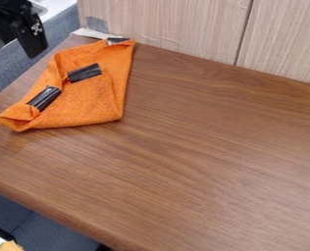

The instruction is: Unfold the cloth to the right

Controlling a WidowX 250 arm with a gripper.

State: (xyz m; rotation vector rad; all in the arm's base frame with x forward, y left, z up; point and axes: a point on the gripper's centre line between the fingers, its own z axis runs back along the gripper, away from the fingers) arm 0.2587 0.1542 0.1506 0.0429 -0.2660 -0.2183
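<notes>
My gripper [32, 44] hangs at the upper left of the camera view, above and to the left of the cloth and apart from it. The orange cloth [92, 100] lies folded on the left part of the wooden table, with a pointed corner at the lower left and another at the top. Black tape pieces are on it: one near its middle, one at the lower left and one at the top corner. Its right side forms a straight edge running down to a rounded lower right corner.
The brown wooden table [210, 152] extends to the right and toward the front. A light wood-grain panel [177, 27] stands along its back edge. Grey tape and a white strip sit by the back left corner. Blue-grey fabric surfaces lie beyond the left and front edges.
</notes>
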